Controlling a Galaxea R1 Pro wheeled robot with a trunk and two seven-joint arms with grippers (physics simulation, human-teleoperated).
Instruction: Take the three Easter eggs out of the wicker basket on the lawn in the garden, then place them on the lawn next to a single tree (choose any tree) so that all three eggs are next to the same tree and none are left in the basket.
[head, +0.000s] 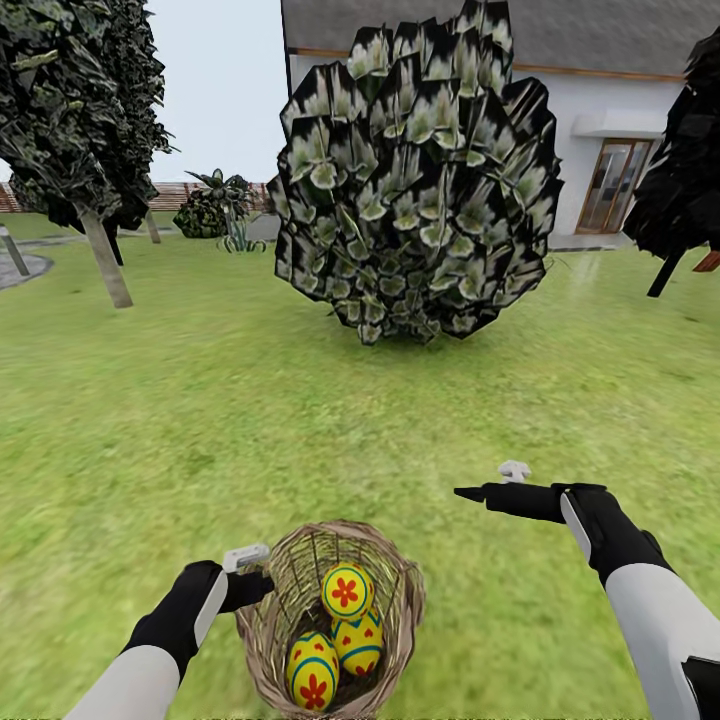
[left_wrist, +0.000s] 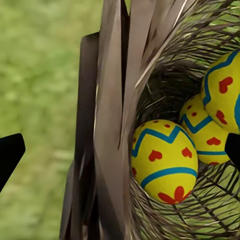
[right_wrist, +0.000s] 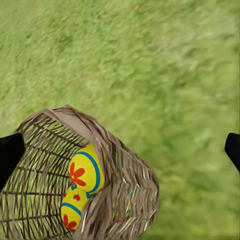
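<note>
Left gripper (head: 258, 578): I have it at the basket's (head: 262, 640) rim on my left side, fingers spread with the woven wall running between them in its wrist view; whether the pads actually press the wicker I cannot tell

Right gripper (head: 478, 491): I read it as released and empty, hanging over bare grass (head: 300, 400) ahead and to the right of the basket, well clear of it

Eggs: all 3 lie inside the basket, touching one another; top egg (head: 346, 589), middle egg (head: 360, 640), near egg (head: 312, 672)

Key relation: from the left gripper the eggs lie just past the rim, inward and down; the near egg is closest to it, long axis tilted roughly along the basket wall. The left arm is clearly nearer than the right

Tree (head: 105, 260): pale slanted trunk stands far off to the left across the lawn; a big leafy bush (head: 415, 180) sits straight ahead

Judgement: nothing unloaded yet; I'd either lift the basket or bring the right gripper back over the opening
</note>
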